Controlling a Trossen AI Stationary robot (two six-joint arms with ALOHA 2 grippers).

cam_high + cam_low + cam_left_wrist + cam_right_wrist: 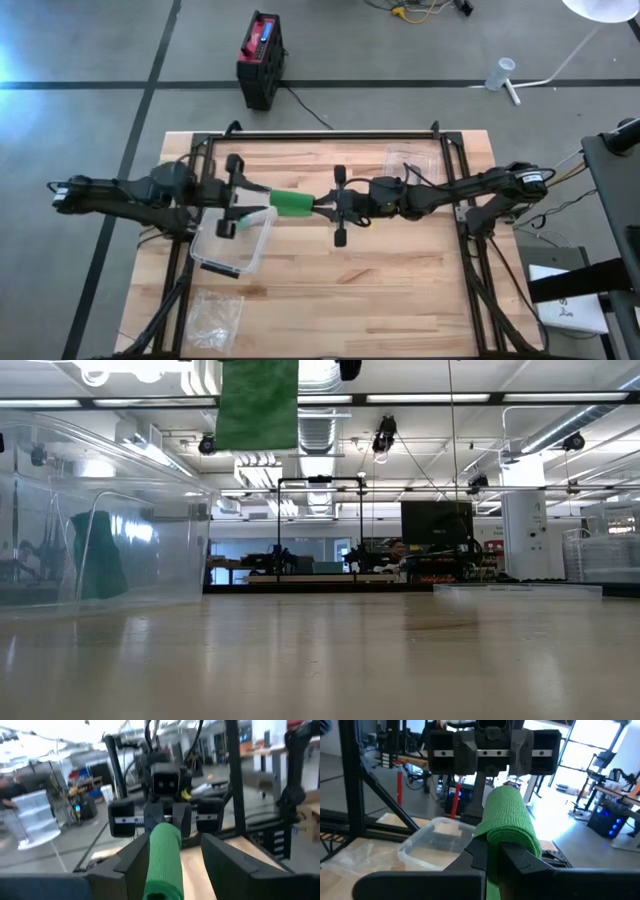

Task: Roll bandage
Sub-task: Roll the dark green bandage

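**4 cameras, 1 shared centre**

The high view looks straight down on the whole wooden table. The low view sits at tabletop level, facing the room. Each wrist view looks along its arm toward the other arm, close in. All 4 share the green bandage roll held mid-table.

Bright overhead ceiling strip lights everywhere, glare blows out the left wrist view's top corner, and its edges are motion-blurred.
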